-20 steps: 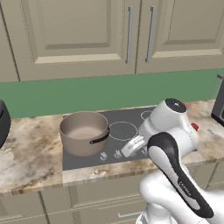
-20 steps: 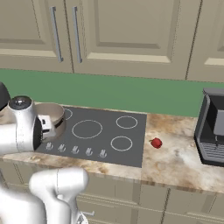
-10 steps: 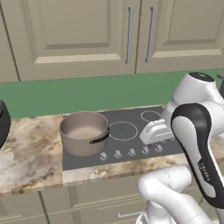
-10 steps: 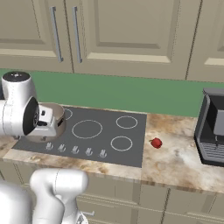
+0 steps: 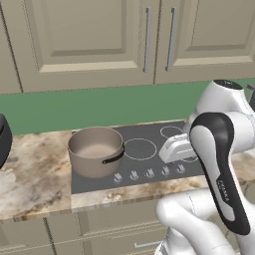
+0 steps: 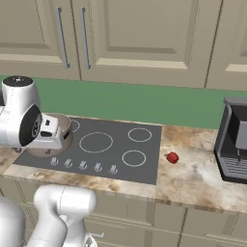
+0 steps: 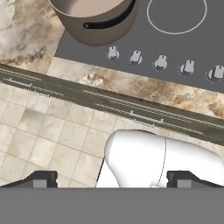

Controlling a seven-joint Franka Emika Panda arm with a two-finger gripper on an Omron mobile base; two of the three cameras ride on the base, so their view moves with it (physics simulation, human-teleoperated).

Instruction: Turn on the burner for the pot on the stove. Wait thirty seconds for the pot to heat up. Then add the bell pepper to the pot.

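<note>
— What surrounds the cooking area?
— Beige upper cabinets [image 5: 89, 40] with slim vertical metal handles [image 5: 147, 40] hang above a green backsplash [image 5: 99, 107]. A mottled tan stone countertop [image 6: 193, 178] runs below, over beige drawers [image 6: 169, 224].
— Any appliances?
— A black coffee machine [image 6: 234, 140] stands at the counter's right end, and a rounded black appliance [image 5: 4, 142] sits at the left edge. From the hand view, a pale tiled floor [image 7: 48, 140] lies below the counter front.

Pot [image 5: 95, 152]: matt taupe-brown metal, black handle; stove [image 6: 103, 149]: smooth dark grey glass, thin white rings, small silver metallic knobs [image 7: 161, 62]; counter [image 6: 193, 176]: mottled beige stone; cabinets [image 5: 89, 37]: painted beige panels, brushed metal pulls.
</note>
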